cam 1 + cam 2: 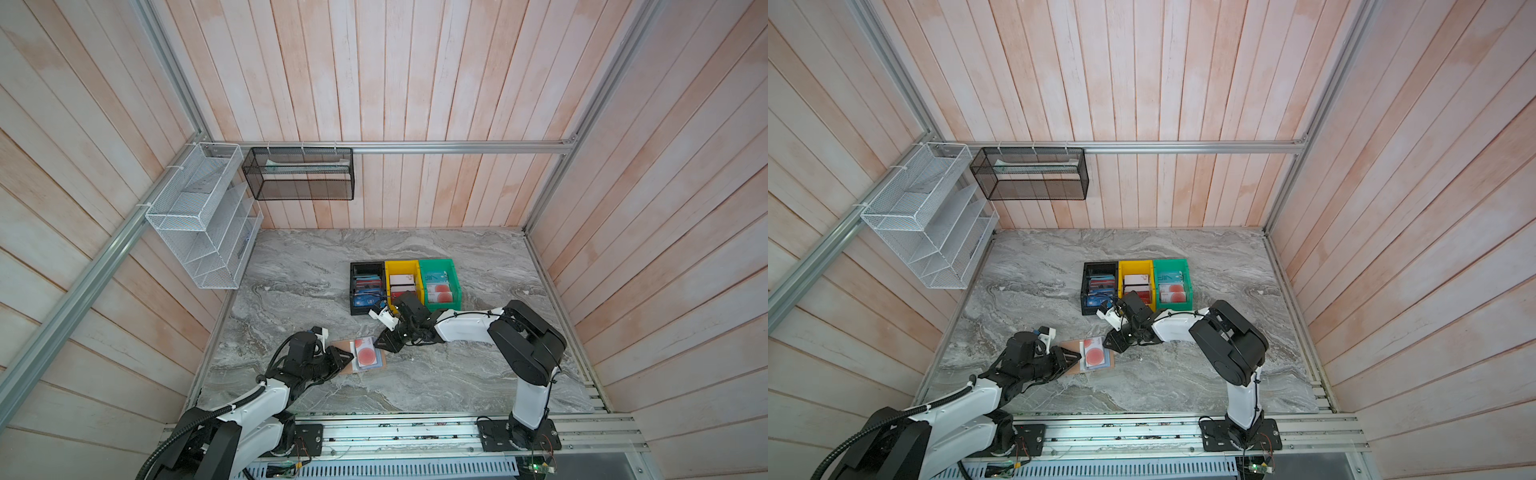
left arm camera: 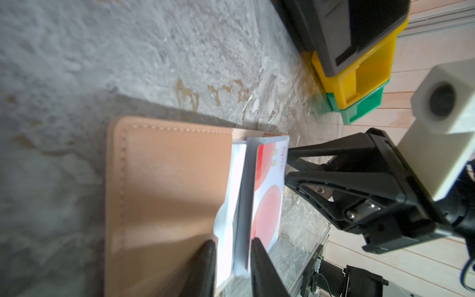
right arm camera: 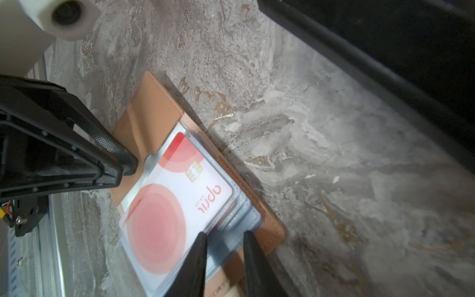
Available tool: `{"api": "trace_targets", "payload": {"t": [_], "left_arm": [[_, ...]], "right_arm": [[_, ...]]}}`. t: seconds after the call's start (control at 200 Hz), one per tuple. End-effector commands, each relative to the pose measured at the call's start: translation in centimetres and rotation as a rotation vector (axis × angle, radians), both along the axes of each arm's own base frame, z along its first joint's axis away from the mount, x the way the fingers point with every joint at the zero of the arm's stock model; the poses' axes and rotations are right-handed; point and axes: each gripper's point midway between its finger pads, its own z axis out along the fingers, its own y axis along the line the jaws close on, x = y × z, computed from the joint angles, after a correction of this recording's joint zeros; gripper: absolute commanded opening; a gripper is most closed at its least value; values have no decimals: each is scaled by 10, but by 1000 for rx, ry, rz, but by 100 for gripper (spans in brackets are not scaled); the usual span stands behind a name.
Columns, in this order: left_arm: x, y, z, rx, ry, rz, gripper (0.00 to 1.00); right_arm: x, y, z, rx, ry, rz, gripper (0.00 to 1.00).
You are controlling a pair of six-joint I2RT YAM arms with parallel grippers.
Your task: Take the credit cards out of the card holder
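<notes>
The tan card holder [image 1: 341, 345] [image 1: 1068, 347] [image 2: 167, 192] [image 3: 151, 113] lies open on the marble table. Its top clear sleeve holds a white credit card with red circles [image 1: 366, 354] [image 1: 1094, 354] [image 2: 267, 205] [image 3: 167, 218]. More sleeve pages lie under it, and I cannot make out what is in them. My left gripper [image 1: 351, 355] [image 2: 232, 246] is at the holder's left side, jaws slightly apart, with the sleeve pages' edge between them. My right gripper [image 1: 376, 344] [image 3: 223, 236] is at the far right corner. Its jaws are slightly apart over the sleeves' corner and the cover.
Black [image 1: 357, 266], yellow [image 1: 401, 262] and green [image 1: 436, 262] bins stand in a row just behind the right gripper, with cards in them. A white wire rack [image 1: 199, 216] and a black mesh basket [image 1: 299, 174] hang on the walls at the back left.
</notes>
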Motion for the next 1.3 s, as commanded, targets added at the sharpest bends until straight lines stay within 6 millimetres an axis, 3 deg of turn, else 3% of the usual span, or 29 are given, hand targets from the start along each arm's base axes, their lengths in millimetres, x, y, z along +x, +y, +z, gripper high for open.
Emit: {"api": "trace_targets", "payload": {"t": [0.0, 0.335, 1.295], "left_arm": [[0, 1, -7, 3, 25, 9, 27], [13, -10, 3, -25, -6, -28, 26], [19, -15, -3, -49, -6, -38, 20]], "right_arm": [[-26, -94, -88, -412, 160, -116, 29], [-29, -95, -91, -415, 172, -115, 29], [-32, -95, -97, -420, 195, -110, 29]]}}
